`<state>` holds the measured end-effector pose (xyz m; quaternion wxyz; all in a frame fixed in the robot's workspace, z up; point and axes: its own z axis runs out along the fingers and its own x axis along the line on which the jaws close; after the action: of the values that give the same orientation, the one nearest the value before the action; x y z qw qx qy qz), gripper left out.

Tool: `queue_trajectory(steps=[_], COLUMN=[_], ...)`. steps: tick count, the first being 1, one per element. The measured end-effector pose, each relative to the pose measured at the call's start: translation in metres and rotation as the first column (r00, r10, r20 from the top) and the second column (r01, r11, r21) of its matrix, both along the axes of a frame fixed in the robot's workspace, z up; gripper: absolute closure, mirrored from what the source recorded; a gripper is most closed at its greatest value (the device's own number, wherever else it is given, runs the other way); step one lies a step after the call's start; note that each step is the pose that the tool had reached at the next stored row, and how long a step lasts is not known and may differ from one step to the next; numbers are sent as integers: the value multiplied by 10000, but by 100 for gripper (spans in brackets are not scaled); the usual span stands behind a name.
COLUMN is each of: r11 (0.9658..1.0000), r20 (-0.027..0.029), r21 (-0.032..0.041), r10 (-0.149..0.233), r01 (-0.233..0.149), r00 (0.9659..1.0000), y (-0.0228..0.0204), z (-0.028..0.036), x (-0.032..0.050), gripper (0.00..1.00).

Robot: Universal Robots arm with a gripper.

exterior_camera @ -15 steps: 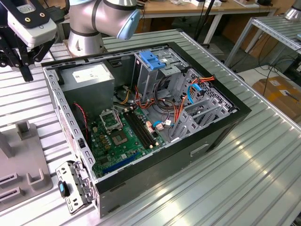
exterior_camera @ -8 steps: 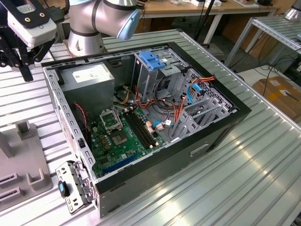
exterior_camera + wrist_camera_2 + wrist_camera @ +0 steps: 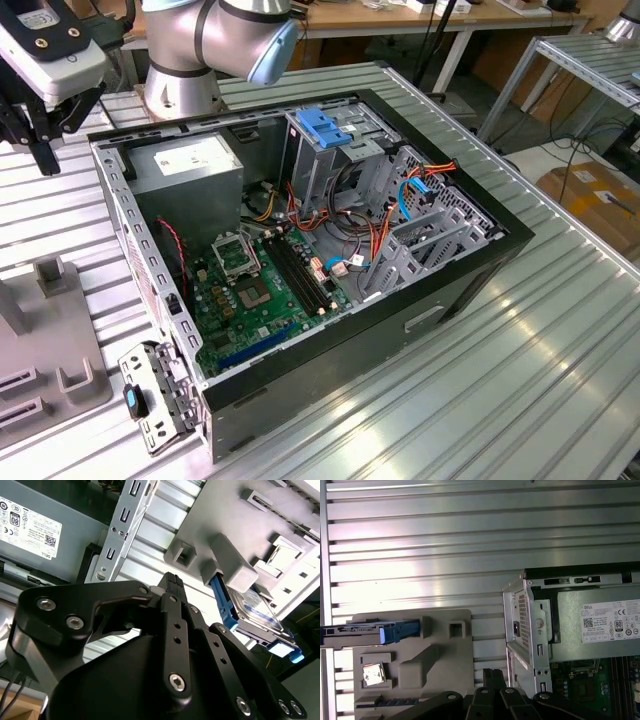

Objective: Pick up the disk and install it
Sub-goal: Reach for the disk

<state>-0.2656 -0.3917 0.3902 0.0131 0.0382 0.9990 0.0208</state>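
- Disk (image 3: 256, 609) stands on edge in grey holder (image 3: 235, 535), beside open case (image 3: 330, 250)
- Pincer (image 3: 172, 580) hangs above holder, apart from disk; pressed shut
- Ribbed metal surface (image 3: 520, 380); carton (image 3: 595, 195) on floor

A robotics lab is indicated: an opened computer case (image 3: 400, 330) laid on a ribbed metal bench (image 3: 520, 400), a robot arm (image 3: 215, 40) mounted behind it, wooden worktables (image 3: 420, 15) seen beyond it.
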Motion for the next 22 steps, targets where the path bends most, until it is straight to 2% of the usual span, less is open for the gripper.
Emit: queue_trajectory(steps=[14,22], r11=[10000,10000], r20=[0,0], r21=[1,1], r10=[-10,-9], r01=[10,9], r00=[10000,10000], y=[3,3], z=[-1,-1], x=[-188,-203], gripper=[89,89])
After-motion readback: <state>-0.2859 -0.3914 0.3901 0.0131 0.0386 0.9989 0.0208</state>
